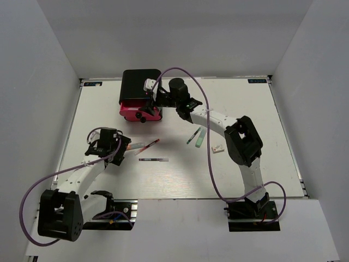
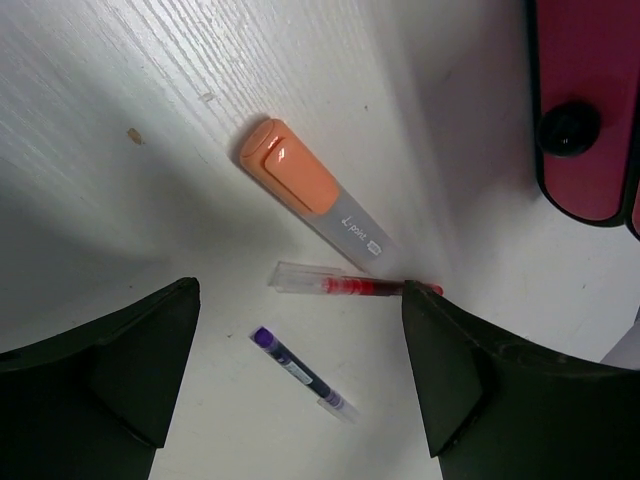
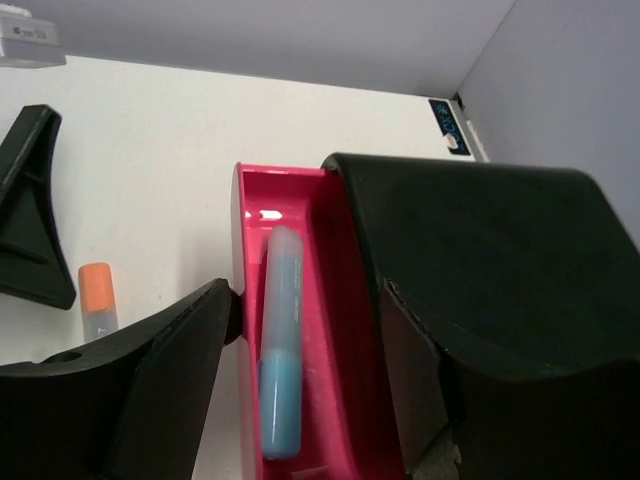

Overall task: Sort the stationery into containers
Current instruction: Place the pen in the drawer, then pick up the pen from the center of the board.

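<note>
The black box has its top pink drawer pulled out, with a light blue marker lying inside. My right gripper is open over that drawer, one finger outside the pink front and one by the box body. My left gripper is open and empty above the table. Beneath it lie an orange-capped white marker, a red pen and a dark pen. A green pen, a mint marker and a white eraser lie to the right.
A lower pink drawer front with its black knob shows at the upper right of the left wrist view. The orange-capped marker and a left finger appear in the right wrist view. White walls enclose the table on three sides.
</note>
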{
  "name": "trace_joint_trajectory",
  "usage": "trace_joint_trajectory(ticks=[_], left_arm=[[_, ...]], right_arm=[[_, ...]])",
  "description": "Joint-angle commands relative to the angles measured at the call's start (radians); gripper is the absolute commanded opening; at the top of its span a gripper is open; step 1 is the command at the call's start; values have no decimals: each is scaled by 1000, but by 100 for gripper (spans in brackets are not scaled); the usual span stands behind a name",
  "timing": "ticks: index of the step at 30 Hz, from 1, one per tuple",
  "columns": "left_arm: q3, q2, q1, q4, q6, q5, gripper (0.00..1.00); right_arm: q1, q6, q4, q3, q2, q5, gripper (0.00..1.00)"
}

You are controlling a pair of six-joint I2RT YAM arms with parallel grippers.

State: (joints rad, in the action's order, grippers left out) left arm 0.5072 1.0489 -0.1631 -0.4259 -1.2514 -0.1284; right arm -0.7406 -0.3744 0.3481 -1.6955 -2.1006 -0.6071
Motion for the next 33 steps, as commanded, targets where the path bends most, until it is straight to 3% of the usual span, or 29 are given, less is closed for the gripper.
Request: trace_joint_trajectory(ticks=[1, 6, 11, 12, 16, 22, 25, 33], left_arm=[[74, 38, 5, 1, -26, -23, 91], [131, 140, 5, -27, -80, -45, 86], [244, 282, 5, -105, -114, -66, 75], [261, 330, 5, -126, -123, -66, 75], [292, 411, 5, -126, -123, -39, 74], [353, 525, 5, -168, -132, -14, 71], [366, 576, 5, -177, -132, -14, 62], [398, 580, 5, -194, -123, -4, 24]], right_arm=[[10, 34, 86, 40, 80, 4, 67], [27, 94, 199, 184, 206, 73, 60], [63, 117, 261, 445, 404, 171, 33], [69, 118, 265, 494, 422, 222, 32], [104, 123, 226, 602, 545, 285, 32], [152, 130, 203, 747, 643, 310, 52], [175, 143, 172, 772, 666, 317, 54], [211, 169, 126, 818, 709, 305, 54]])
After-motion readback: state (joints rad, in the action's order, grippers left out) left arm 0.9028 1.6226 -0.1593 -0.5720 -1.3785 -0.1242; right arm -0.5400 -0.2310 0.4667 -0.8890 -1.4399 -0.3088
